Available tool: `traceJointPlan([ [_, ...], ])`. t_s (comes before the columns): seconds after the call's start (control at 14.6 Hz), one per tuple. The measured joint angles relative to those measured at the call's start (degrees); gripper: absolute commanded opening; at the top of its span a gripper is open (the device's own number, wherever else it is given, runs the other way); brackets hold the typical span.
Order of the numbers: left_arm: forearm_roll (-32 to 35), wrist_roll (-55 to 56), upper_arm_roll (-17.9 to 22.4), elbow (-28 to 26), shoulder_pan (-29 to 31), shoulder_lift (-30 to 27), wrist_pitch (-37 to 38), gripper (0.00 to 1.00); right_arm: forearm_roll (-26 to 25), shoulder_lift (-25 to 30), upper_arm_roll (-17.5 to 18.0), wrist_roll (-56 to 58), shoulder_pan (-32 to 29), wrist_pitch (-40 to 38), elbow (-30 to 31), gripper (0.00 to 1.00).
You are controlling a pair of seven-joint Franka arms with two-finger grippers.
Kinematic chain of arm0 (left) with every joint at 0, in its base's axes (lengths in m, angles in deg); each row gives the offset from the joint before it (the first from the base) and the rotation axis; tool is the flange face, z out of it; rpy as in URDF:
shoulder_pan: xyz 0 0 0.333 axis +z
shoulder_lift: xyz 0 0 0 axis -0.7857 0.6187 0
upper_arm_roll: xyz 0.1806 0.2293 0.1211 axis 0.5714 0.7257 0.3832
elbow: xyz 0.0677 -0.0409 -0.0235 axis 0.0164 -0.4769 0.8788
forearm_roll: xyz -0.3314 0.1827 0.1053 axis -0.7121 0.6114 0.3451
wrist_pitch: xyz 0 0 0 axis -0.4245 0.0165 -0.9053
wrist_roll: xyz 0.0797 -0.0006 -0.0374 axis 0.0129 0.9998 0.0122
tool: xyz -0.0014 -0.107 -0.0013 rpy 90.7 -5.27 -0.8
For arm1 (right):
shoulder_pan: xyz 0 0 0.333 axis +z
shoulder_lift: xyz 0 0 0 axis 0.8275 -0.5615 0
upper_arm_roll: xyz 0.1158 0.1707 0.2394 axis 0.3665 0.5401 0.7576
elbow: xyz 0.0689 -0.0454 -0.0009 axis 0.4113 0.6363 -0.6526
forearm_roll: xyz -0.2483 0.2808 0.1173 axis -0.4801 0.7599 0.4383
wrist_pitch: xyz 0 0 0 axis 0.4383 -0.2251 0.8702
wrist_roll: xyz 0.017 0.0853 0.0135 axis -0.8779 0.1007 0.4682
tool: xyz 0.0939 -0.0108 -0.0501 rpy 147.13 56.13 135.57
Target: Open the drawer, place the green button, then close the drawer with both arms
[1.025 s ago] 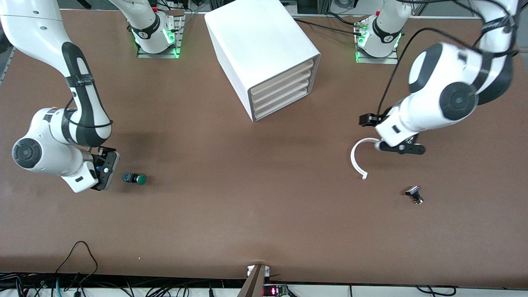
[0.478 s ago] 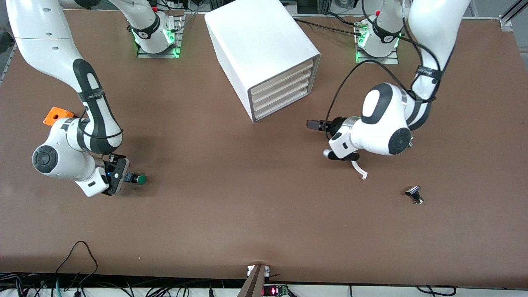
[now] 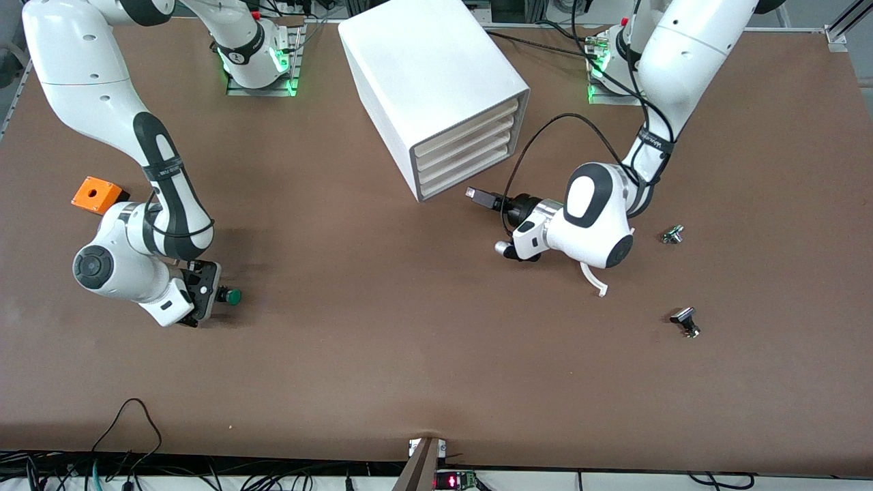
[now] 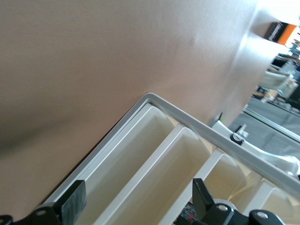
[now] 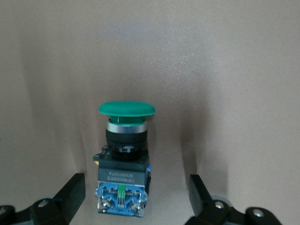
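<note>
The button (image 5: pixel 124 159) was seen on the bench (image 3: pixel 382 341), low in the right wrist view, between the right gripper's (image 5: pixel 133 197) released fingers. The left gripper (image 4: pixel 136 206), fingers released, faced the shut drawer (image 3: pixel 464 176), lowest in the cabinet (image 3: pixel 423 75).

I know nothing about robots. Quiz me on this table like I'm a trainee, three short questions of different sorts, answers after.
1. True or false: the right claw stands open around the green-capped button.
2. Which thing does the left claw point at?
A. the orange box
B. the white drawer cabinet
C. the black-capped button
3. Fill in: all four drawers, including the lowest drawer, are ____.

Key: 1 true; 2 B; 3 shut.
</note>
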Motion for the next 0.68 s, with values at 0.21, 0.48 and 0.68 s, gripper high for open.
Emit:
traceJointPlan([
  [0.21,-3.6,-6.2,0.2,-1.4,0.0,2.0,0.0,0.97,0.0,0.0,0.0,0.1,0.5,0.1,-0.3,0.39],
  [0.48,-7.3,-10.9,0.1,-4.8,0.0,2.3,0.2,0.91,0.0,0.1,0.0,0.1,1.1,0.0,-0.9,0.18],
  [0.68,-8.4,-15.2,-0.1,-7.9,-0.4,2.4,0.3,0.84,0.9,0.2,0.0,0.1,1.2,-0.8,-0.9,0.18],
])
